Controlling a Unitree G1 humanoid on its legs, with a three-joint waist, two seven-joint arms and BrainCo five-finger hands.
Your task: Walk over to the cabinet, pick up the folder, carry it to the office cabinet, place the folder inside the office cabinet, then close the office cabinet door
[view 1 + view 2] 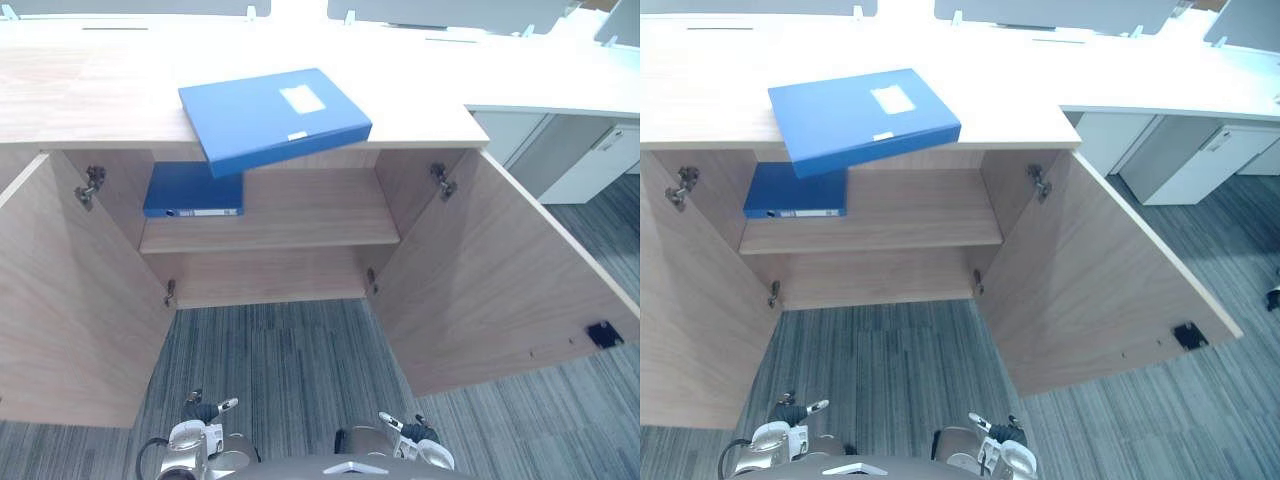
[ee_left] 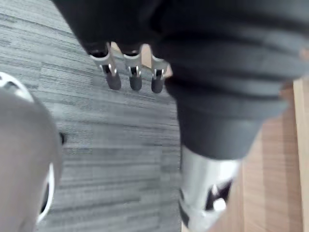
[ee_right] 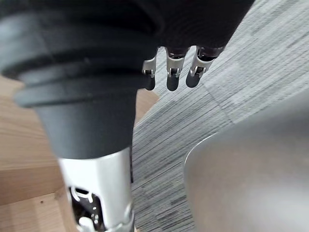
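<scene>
Hands empty; two folders at the open cabinet [image 1: 90,100]

Left hand [image 2: 134,76] and right hand [image 3: 171,75] hang low over the carpet [image 2: 106,145], fingers loosely straight, holding nothing; a second folder [image 1: 192,190] lies at the shelf's [image 1: 300,215] left end; the blue folder [image 1: 270,118] lies on top, long axis left-right, overhanging the front edge.

The left robot hand [image 2: 134,77] hangs, fingers relaxed, over grey carpet [image 2: 111,159] beside a wooden panel [image 2: 275,193].

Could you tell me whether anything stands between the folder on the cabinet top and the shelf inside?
Nothing visible does. The folder overhangs the open front; left door and right door stand open. A second folder occupies only the left end of the shelf.
</scene>
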